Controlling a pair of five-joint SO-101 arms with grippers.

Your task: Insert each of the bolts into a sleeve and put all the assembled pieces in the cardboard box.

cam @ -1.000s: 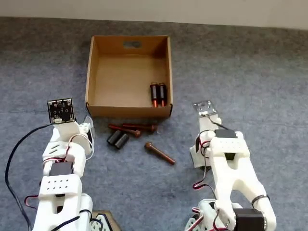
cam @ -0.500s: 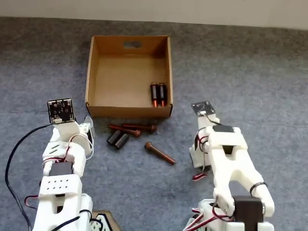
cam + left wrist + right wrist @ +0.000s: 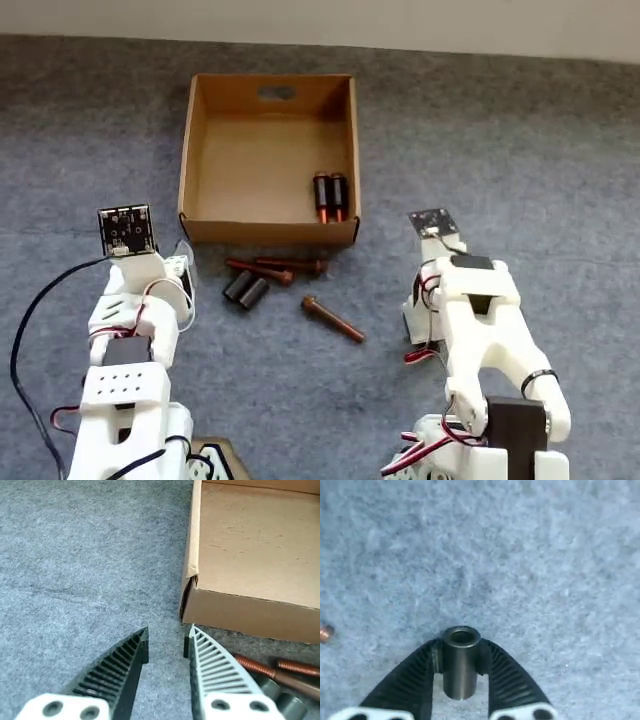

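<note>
Here, right gripper (image 3: 461, 650) clamping sleeve (image 3: 460, 672), left gripper (image 3: 168, 630) seemingly ajar.

The worktop (image 3: 560, 150) was covered edge to edge in grey, felt-like carpet (image 3: 65, 545), its nap mottled and slightly fuzzy. Along the far edge ran a pale, plain strip (image 3: 400, 15); whether it was wall or board could not be told. The light was soft and even, leaving only weak shadows.
</note>
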